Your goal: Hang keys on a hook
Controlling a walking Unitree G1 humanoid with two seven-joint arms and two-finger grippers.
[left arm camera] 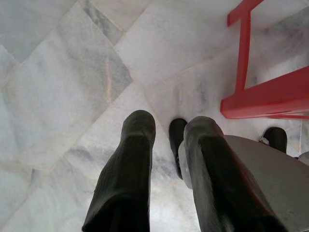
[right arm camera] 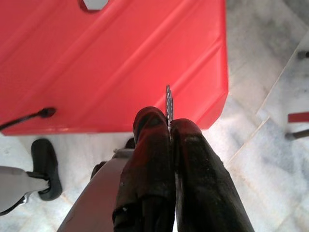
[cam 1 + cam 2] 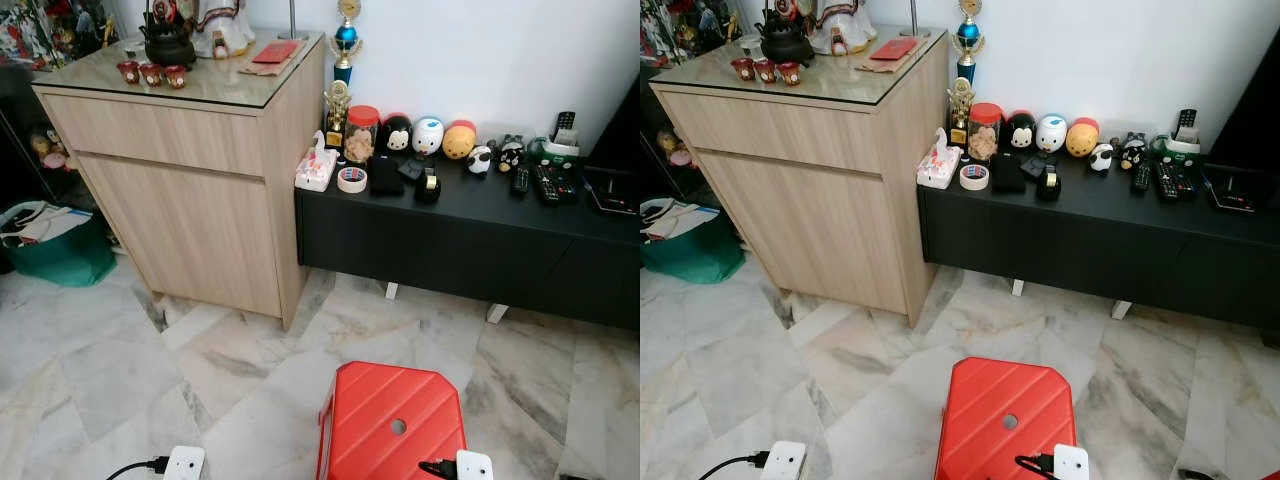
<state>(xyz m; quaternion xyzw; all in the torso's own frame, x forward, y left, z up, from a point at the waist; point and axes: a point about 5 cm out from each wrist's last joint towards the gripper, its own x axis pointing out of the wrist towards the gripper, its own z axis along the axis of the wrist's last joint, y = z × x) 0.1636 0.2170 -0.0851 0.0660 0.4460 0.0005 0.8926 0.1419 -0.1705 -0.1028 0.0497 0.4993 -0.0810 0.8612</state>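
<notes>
In the right wrist view my right gripper [image 2: 169, 121] is shut on a thin metal key piece [image 2: 168, 99] that sticks out past the fingertips. It hangs low over a corner of a red plastic stool [image 2: 120, 58]. My left gripper [image 1: 170, 128] hangs over the marble floor beside the stool's red leg [image 1: 244, 53]; its two black fingers stand apart with nothing between them. From the head, the red stool [image 3: 395, 420] stands on the floor just before me.
A light wooden cabinet [image 3: 200, 200] with a glass top stands ahead on the left, with a black pot and small cups on it. A low black console [image 3: 470, 235] along the white wall carries toys, tape and remotes. A green bag [image 3: 60, 255] sits at far left.
</notes>
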